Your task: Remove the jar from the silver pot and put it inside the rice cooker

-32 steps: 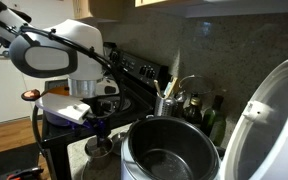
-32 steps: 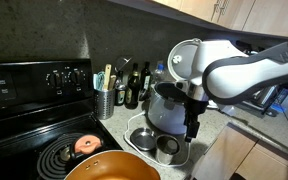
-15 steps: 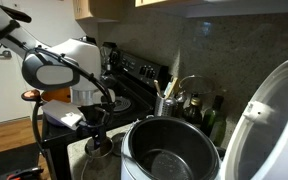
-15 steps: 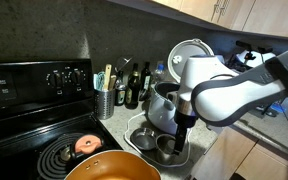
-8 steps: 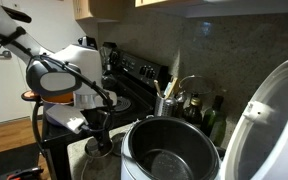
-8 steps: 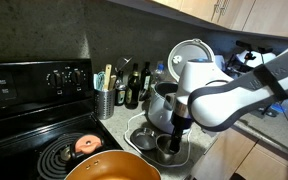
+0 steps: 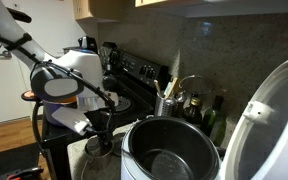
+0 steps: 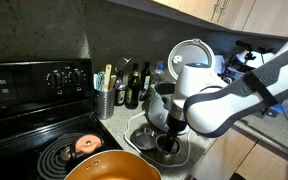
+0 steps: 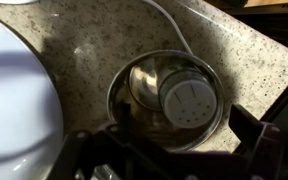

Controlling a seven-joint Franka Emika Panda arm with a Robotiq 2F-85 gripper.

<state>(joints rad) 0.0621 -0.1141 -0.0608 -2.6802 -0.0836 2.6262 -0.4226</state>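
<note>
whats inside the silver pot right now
In the wrist view the silver pot holds the jar, its pale round lid facing the camera. The lid covers most of the jar's clear body, so whether the jar holds anything cannot be seen.

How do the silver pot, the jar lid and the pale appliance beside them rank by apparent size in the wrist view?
1 or 2. silver pot and pale appliance: unsure, since the frame crops the appliance.
3. jar lid, clearly smallest.
</note>
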